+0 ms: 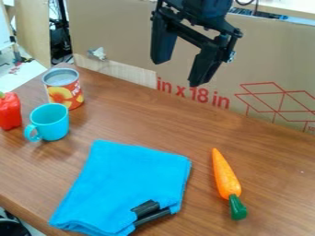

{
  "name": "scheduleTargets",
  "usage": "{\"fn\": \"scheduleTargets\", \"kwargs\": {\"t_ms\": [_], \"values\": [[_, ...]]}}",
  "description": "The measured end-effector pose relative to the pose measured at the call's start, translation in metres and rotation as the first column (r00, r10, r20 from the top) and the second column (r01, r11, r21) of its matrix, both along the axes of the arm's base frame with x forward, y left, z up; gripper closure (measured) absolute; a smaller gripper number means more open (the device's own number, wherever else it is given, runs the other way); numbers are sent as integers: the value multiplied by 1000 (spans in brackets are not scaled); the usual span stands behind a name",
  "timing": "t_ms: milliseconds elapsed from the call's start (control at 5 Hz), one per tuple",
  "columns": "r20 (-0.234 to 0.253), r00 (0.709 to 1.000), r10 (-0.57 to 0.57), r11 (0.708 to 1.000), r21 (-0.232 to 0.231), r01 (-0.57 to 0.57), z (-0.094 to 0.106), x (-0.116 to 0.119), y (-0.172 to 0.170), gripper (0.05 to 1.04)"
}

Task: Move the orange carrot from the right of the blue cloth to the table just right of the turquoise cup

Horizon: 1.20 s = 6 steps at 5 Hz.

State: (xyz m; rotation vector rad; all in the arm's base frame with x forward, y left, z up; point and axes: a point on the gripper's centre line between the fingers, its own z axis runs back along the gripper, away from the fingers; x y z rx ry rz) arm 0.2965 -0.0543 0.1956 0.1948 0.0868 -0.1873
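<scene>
Right, seeing the black gripper (178, 73) hanging high in front of the cardboard panel (117, 27), well above the wooden table (148, 126). Holding both fingers spread wide apart, pointing down. Seeing the blue folded cloth (129, 179) and the orange toy carrot (226, 177) lying nearest. Finding the cloth flat near the front, left of the carrot, with a black strip-like item (146, 209) resting at its front right corner; not telling exactly what kind. Finding the carrot lying to the right, apart from the cloth, aiming its tip toward the back and its green stem end toward the front. Spotting the turquoise mug (52, 122) standing upright at left, turning its handle toward the front left. Also spotting the fruit can (64, 94) standing just behind the mug, and the red bell pepper (9, 110) sitting near the mug at the left edge.
</scene>
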Motion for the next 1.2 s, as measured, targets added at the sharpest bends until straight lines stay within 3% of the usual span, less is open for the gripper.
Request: {"fn": "scheduleTargets", "kwargs": {"t_ms": [200, 400, 600, 800, 1000, 1200], "values": [[-37, 999, -2, 1000, 5, 2, -11, 0, -1, 83], [32, 999, 5, 999, -45, -3, -14, 12, -14, 83], [150, 983, 110, 992, -83, -98, -18, 23, -36, 83], [213, 942, 259, 964, -113, -240, -38, 26, -50, 83], [191, 932, 309, 949, -132, -288, -66, 27, -56, 83], [199, 904, 378, 922, -166, -349, -90, 23, -57, 83]]}}
